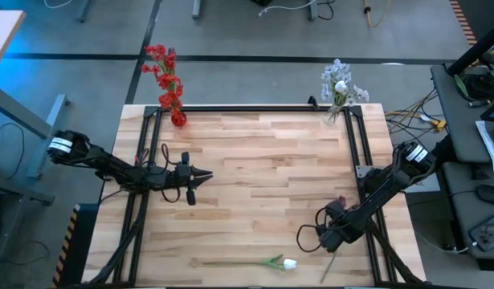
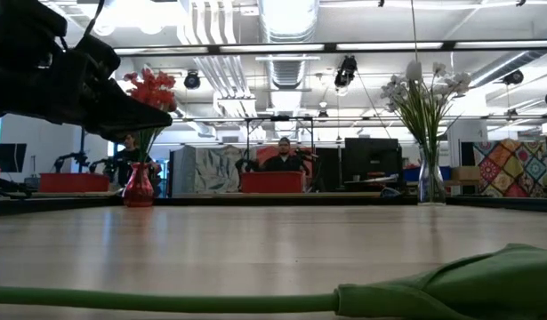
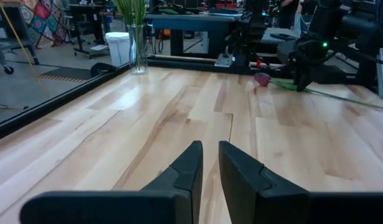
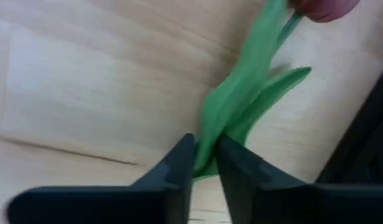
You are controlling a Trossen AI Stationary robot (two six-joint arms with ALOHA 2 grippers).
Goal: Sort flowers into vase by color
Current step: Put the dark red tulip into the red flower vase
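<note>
A maroon tulip, with its bud (image 4: 322,7) and green leaves (image 4: 241,106), is in my right gripper (image 1: 335,229) near the table's right front; the bud also shows in the left wrist view (image 3: 261,79). A white tulip (image 1: 288,263) lies flat on the table by the near edge, and its stem (image 2: 157,300) fills the low view's foreground. Red flowers (image 1: 165,76) stand in a red vase (image 1: 178,119) at the far left. Pale blue-white flowers (image 1: 340,80) stand in a clear vase (image 2: 430,182) at the far right. My left gripper (image 1: 205,173) is shut and empty over the table's left middle. My right gripper pinches the maroon tulip's green leaves at their lower end (image 4: 207,152) between its two fingers, coming from above and pointing down. The bud points toward the table's far edge and the bare stem (image 3: 340,96) trails toward the near edge. The tulip is not clear of the table.
A black frame (image 1: 255,108) runs along the table's far edge and down both sides. The wide middle of the wooden table (image 1: 263,160) is bare. A person (image 2: 284,153) sits far behind the table in the room.
</note>
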